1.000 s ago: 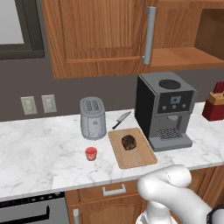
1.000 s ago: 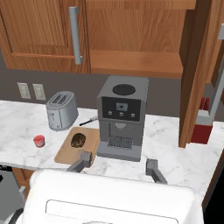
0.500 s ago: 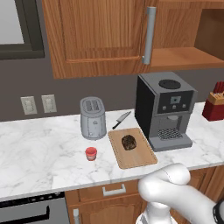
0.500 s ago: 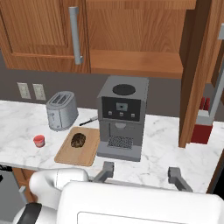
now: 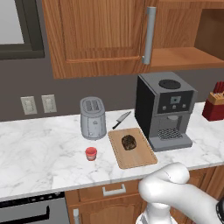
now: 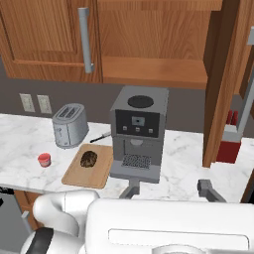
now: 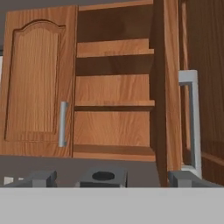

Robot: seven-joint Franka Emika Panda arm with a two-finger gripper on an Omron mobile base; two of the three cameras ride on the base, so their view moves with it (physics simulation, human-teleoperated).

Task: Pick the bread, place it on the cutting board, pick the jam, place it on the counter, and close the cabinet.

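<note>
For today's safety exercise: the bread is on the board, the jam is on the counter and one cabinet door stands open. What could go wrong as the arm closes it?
1. The open cabinet door stands edge-on to the gripper; a push might glance off its edge or catch the bar handle.
2. The coffee machine stands under the open shelf, so a low sweep might hit it.
3. The knife block behind the door could be knocked.

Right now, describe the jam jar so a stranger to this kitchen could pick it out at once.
Start at the white marble counter under the wooden wall cabinet. In front of the grey toaster, just left of the tan cutting board, stands the jam. It is the small red jar standing alone on bare marble, whereas the dark brown bread lies on the board.
</note>
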